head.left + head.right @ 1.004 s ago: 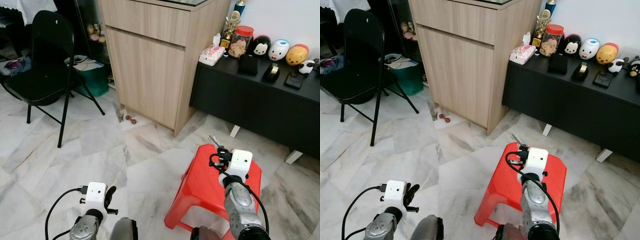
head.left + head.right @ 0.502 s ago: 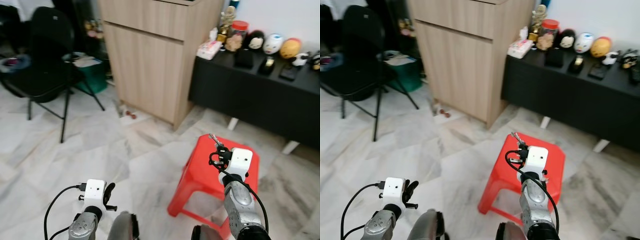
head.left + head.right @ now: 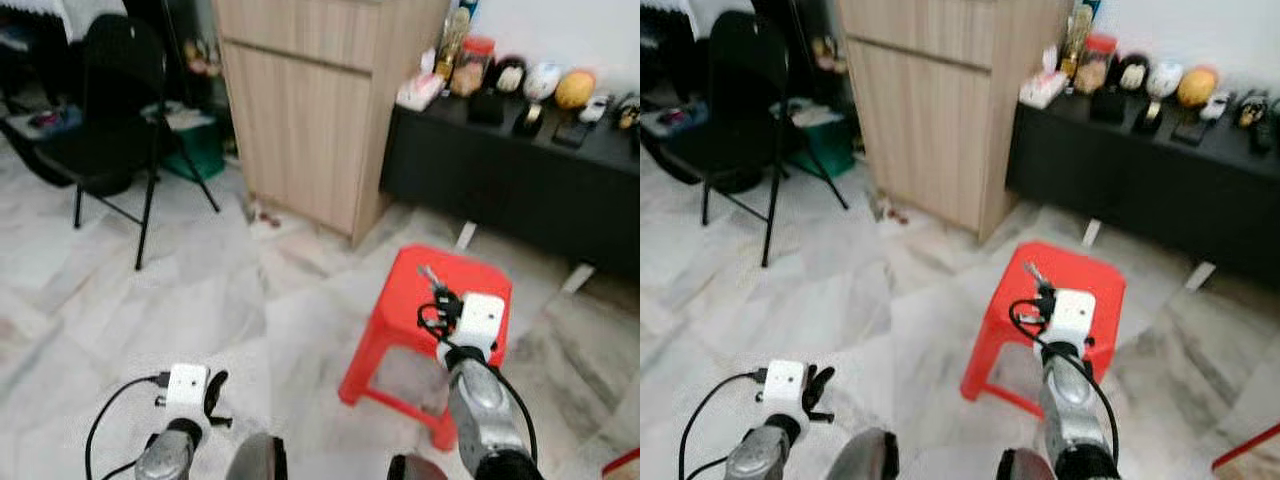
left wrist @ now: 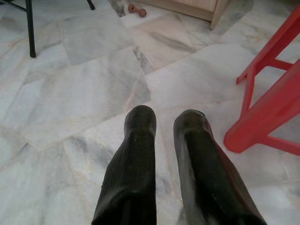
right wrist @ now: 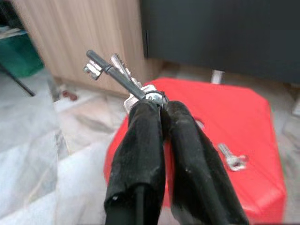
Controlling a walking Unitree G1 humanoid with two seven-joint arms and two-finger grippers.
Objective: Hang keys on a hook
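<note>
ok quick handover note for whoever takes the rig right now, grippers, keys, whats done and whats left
Right gripper: jaws shut on the keys, held up over the red stool.
Left gripper: low over the marble floor, holding nothing, jaws slightly apart.
One key of the bunch hangs over the stool top.
Done: key bunch picked up.
Left: find a hook and hang the bunch; I can't make one out among the wooden cabinet and black sideboard.
</note>
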